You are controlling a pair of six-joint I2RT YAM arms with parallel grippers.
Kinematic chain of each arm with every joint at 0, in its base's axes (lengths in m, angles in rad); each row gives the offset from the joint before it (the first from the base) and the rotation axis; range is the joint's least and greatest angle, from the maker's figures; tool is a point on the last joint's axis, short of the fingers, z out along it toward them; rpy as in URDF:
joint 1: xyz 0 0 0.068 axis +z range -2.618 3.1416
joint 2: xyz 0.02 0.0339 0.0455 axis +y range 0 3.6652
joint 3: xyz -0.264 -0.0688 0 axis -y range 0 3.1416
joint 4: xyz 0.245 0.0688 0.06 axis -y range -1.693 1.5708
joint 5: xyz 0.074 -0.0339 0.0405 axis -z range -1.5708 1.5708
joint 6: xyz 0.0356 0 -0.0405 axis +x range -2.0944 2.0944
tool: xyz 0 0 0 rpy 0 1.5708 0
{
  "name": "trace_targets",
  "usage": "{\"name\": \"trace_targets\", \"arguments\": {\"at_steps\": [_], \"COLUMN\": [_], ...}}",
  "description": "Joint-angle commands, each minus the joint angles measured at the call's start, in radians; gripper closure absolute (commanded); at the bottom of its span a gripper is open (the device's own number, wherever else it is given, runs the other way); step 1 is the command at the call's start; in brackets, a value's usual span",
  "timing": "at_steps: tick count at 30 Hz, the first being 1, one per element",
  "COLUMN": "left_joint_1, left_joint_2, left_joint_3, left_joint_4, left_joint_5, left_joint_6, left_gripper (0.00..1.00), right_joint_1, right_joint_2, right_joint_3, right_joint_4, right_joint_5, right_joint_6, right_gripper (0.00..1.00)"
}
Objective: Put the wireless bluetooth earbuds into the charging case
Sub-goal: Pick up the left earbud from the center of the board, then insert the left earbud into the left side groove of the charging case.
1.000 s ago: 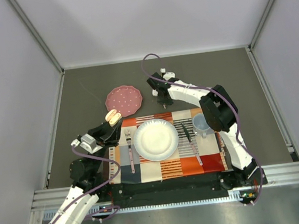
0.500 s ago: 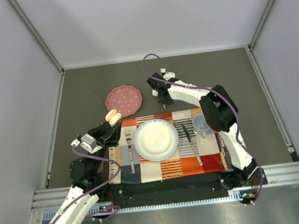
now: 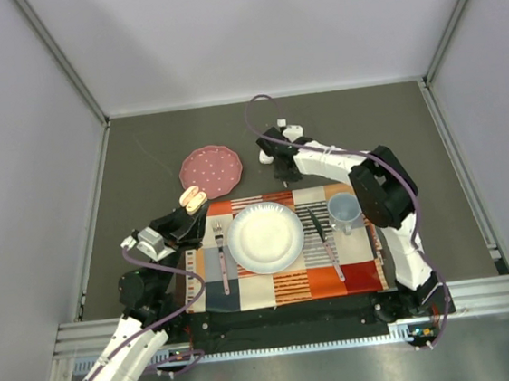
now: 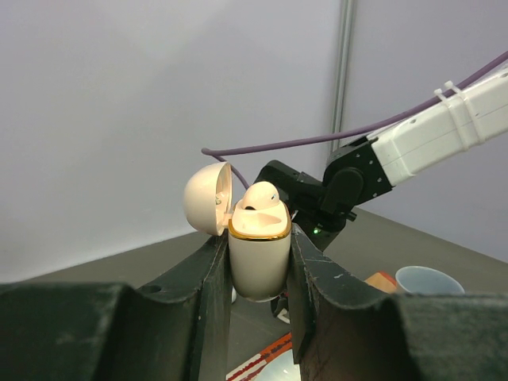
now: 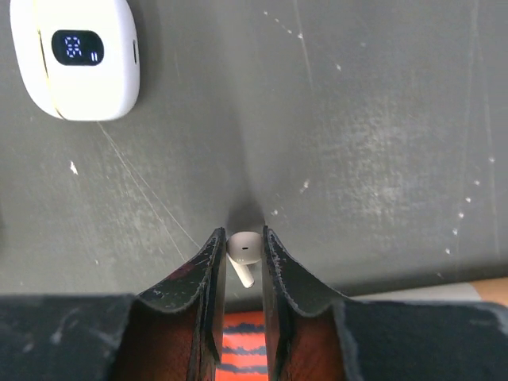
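White plastic earbud (image 5: 242, 252) sits clamped between the fingers of my right pincer (image 5: 241, 236), stem pointing away from my wrist, low over the grey table (image 5: 381, 119) at the far edge of the striped placemat (image 3: 291, 282). My left pincer (image 4: 255, 238) is closed on the body of a peach charging case (image 4: 258, 266), held upright in the air with its lid (image 4: 208, 198) swung open to the left. One peach bud (image 4: 259, 196) already rests in the top; whether a second socket is free, I cannot tell. Recommendation: lift straight up before travelling, as the grip is only on the bud's round head and looks liable to twist. Present it stem-first and in line with the socket, and release only once it is seated. A closed white case (image 5: 75, 55) with a lit display lies near on the far left. Bare table lies behind and to the right; the cup (image 3: 343, 208) and plates stand nearer me.
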Motion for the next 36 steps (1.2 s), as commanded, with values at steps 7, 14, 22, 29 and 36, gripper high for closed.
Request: {"name": "trace_targets", "arguments": {"at_steps": [7,14,22,29,36], "left_joint_1": [0.000,0.000,0.000,0.000,0.000], "left_joint_2": [0.023,0.052,0.083,0.111,0.140], "left_joint_3": [0.037,0.033,0.033,0.029,0.036], "left_joint_4": [0.044,0.079,0.125,0.156,0.173], "left_joint_5": [0.007,0.022,0.040,0.062,0.085], "left_joint_6": [-0.010,-0.036,-0.064,-0.084,-0.090], "left_gripper": [1.00,1.00,1.00,1.00,1.00], "right_joint_1": [0.024,0.044,0.128,0.199,0.291], "right_joint_2": [-0.438,-0.686,-0.881,-0.992,-1.024], "right_joint_3": [-0.394,-0.668,-0.863,-0.935,-0.951], "right_joint_4": [0.478,0.843,1.139,1.343,1.461], "right_joint_5": [-0.018,-0.037,-0.008,-0.051,-0.038], "right_joint_6": [-0.056,-0.086,-0.190,-0.307,-0.407], "right_gripper": [1.00,1.00,1.00,1.00,1.00]}}
